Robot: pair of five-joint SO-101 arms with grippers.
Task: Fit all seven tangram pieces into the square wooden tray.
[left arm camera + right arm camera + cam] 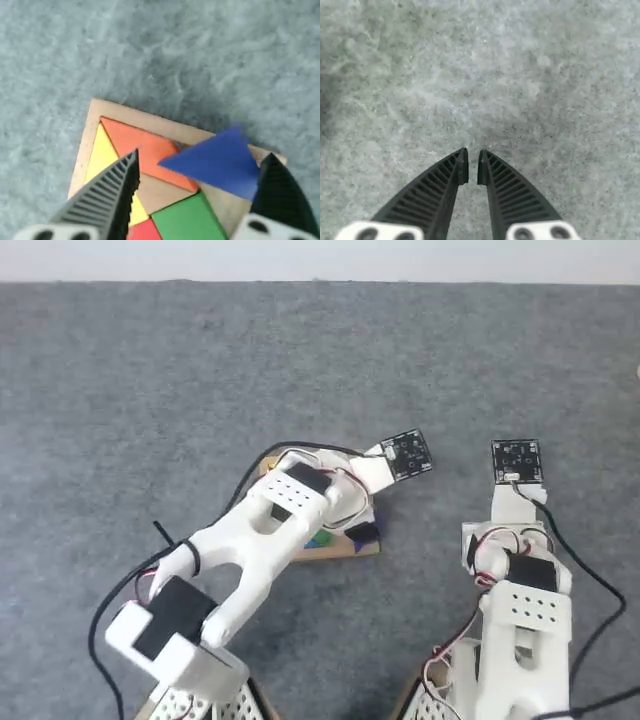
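- left gripper (203, 156) hung wide, holding nothing — the blue triangle (215, 162) lay between its fingertips, overlapping the orange piece (145, 142) and the rim of the tray (95, 112)
- nudged unevenly, it could have jammed askew or slid off the rim
- right gripper (472, 167) sat nearly closed, empty

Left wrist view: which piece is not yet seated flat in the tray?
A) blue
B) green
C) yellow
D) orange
A: the blue triangle lies on top, overlapping the orange piece and the rim of the tray.
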